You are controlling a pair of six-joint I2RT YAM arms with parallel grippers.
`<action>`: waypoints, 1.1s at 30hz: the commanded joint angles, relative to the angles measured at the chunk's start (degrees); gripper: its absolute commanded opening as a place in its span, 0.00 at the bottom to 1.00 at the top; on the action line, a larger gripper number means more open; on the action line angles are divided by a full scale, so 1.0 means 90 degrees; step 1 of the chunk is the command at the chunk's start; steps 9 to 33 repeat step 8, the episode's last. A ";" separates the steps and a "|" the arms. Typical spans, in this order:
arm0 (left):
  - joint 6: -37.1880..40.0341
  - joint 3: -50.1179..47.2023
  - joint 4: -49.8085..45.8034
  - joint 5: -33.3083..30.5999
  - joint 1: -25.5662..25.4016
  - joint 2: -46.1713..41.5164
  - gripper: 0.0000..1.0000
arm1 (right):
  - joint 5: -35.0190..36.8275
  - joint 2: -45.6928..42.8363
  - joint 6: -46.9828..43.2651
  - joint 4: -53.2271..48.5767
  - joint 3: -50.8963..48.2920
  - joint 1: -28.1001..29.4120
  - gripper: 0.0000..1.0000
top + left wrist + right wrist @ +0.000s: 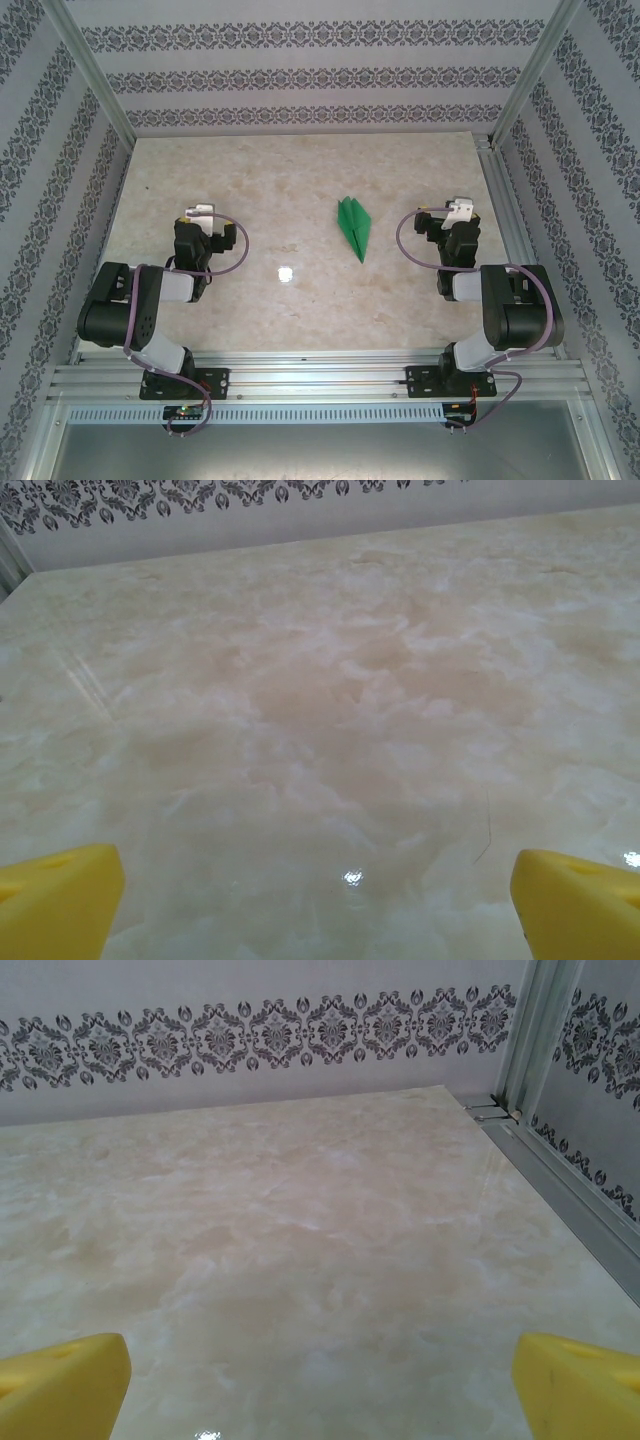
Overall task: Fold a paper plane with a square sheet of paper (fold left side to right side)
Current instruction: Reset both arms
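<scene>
The right gripper (320, 1392) stands wide open, its two yellow fingertips (60, 1385) poking in at the bottom corners with nothing between them but bare table (300, 1240), a glossy cream marble-look surface. At the far edge rises a pale back wall (250, 980) carrying a dark damask band (270, 1035). On the right, an aluminium post (535, 1030) stands in the corner, and a metal rail (570, 1190) runs along the table's edge below a patterned side wall (605, 1060).

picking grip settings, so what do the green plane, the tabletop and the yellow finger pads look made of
Paper plane: thin matte green paper, shown by crisp creases and flat layers. Tabletop: glossy beige marble-look slab, stone or laminate, unclear which; it shows a bright glare spot. Yellow finger pads: matte, smooth, probably foam or soft plastic, not certain.
</scene>
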 commanded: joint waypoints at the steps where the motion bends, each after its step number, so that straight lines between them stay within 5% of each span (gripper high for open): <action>1: -0.0055 0.0068 0.0133 0.0024 0.0086 -0.0038 1.00 | -0.0223 -0.0005 -0.0111 0.0188 0.0024 0.0016 0.98; 33: -0.0044 0.0068 0.0160 0.0025 0.0084 -0.0036 1.00 | -0.0091 -0.0027 -0.0094 0.0211 -0.0006 0.0027 0.98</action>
